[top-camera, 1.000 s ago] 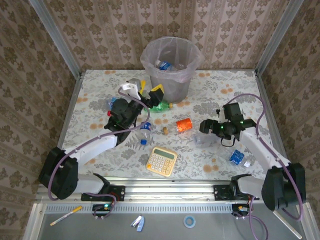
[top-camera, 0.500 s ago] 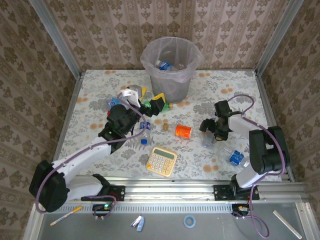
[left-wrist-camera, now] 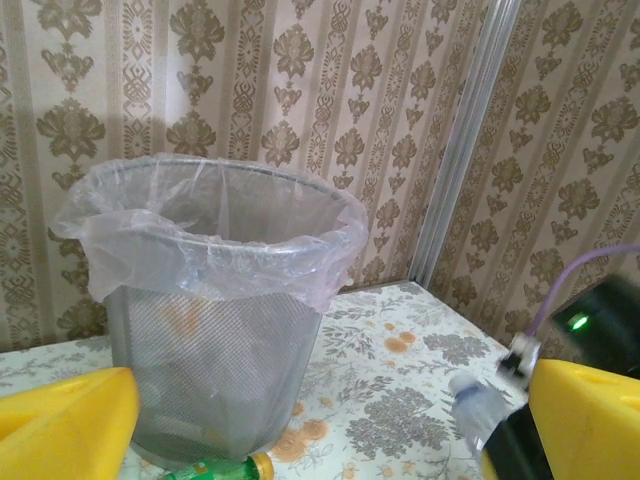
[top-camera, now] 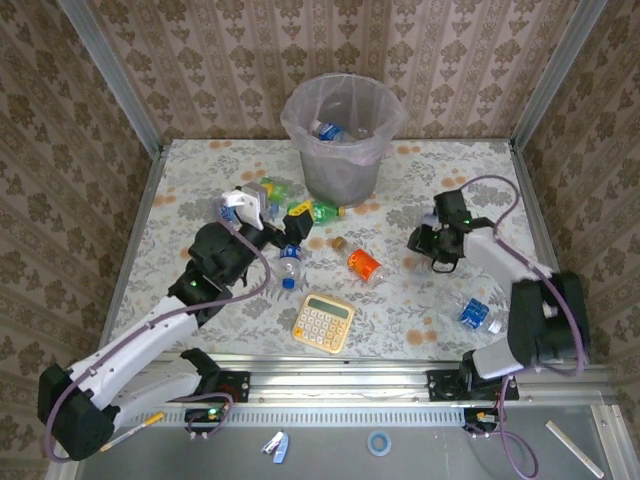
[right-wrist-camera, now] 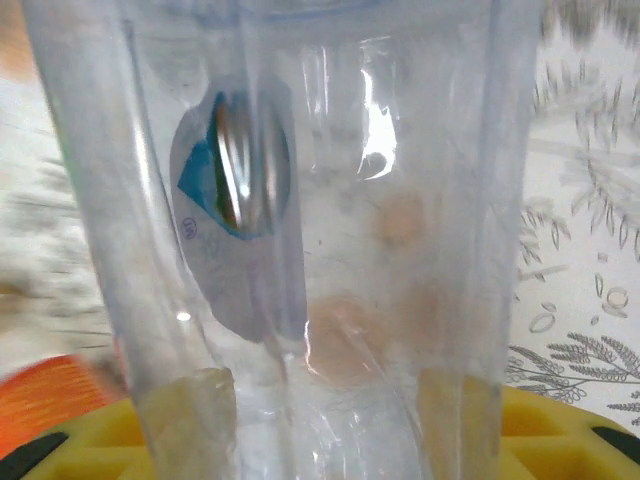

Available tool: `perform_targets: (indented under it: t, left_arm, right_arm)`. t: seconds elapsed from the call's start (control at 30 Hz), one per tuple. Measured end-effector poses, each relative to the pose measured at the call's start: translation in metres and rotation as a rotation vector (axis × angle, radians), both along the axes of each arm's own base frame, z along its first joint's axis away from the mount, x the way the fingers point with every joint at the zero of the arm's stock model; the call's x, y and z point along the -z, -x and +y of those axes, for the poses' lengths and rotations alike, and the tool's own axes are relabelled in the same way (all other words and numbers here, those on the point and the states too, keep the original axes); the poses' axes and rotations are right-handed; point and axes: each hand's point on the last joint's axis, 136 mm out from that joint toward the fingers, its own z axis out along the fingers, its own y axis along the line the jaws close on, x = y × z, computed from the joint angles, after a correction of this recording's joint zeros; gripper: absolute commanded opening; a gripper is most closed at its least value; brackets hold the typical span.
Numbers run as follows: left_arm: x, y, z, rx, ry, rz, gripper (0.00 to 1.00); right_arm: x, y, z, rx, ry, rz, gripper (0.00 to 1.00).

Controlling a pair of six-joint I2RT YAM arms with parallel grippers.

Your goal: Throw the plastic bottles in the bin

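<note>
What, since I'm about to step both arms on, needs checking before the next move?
1. Grip, right gripper shut on clear bottle: ok.
2. Lift, clear bottle off the table: cannot tell.
3. Target, bin upright, mouth open: ok.
4. Other arm, left gripper open and empty: ok.
5. Next pick, green bottle lying at the bin's foot, ahead of the left gripper: ok.
6. Bystander, calculator apart from both grippers: ok.

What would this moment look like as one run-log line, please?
left jaws: open, empty, facing round grey mesh bin | right jaws: shut on clear plastic bottle
</note>
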Motion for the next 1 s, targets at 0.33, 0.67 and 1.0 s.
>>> perform_targets:
  t: [0.33, 0.67, 1.0]
  left_arm:
    - [-0.013, 0.03, 0.037, -0.05, -0.033, -0.077, 1.0]
    - [-0.012, 0.043, 0.059, -0.093, -0.053, -0.073, 1.0]
    - [0.023, 0.039, 0.029, -0.025, -0.108, 0.045, 1.0]
  right_arm:
    - [-0.283, 0.016, 0.023, -0.068, -0.166, -0.966, 0.4]
    - [-0.404, -0.018, 0.042, -0.028, -0.252, -1.372, 0.39]
    - [-0.335, -0.222, 0.138, -0.217, -0.241, -0.969, 0.9]
